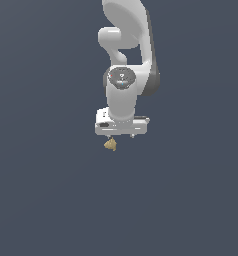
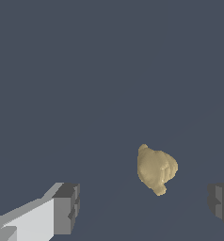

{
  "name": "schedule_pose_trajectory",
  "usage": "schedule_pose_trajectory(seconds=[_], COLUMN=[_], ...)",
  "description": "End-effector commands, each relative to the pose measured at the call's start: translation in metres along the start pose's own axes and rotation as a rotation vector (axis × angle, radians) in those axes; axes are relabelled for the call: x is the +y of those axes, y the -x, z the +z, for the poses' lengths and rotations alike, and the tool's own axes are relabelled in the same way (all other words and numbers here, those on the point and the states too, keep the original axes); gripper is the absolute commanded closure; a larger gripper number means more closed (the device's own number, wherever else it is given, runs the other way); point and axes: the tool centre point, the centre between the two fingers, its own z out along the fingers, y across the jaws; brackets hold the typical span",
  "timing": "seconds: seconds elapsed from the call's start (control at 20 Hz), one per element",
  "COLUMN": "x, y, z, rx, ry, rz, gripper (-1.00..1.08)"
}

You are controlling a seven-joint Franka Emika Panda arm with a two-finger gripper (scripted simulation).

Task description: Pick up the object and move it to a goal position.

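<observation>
Hovering with fingers spread wide, the gripper (image 2: 142,207) is lining up on the object (image 2: 156,169), which is sitting just beyond the fingertips, off-centre toward one finger. I'd centre it first, then close gently.

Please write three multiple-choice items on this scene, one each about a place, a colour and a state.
1. Where is the small lumpy object in the wrist view?
A. between the two fingers, nearer one of them
B. outside both fingers
C. clamped against both fingers

2. What colour is the object?
A. red
B. tan-gold
C. green

3. How do the jaws of the gripper stand?
A. shut on the object
B. shut on nothing
C. open

Answers:
1 A: the object sits in the gap, touching neither of the fingers.
2 B: it shows tan-gold in both views.
3 C: the gripper has a wide gap between its fingers, with the object loose inside it.
</observation>
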Motion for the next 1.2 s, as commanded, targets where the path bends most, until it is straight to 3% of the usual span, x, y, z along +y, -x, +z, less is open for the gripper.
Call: schedule_pose_trajectory(seconds=[0.0, 0.45, 1.15], x=[0.000, 0.022, 0.026], y=[0.000, 0.008, 0.010], z=[0.000, 0.000, 0.011], rx=[0.000, -0.024, -0.011], ry=[0.000, -0.011, -0.009], rz=[0.000, 0.056, 0.054], gripper=[-0.92, -0.92, -0.92])
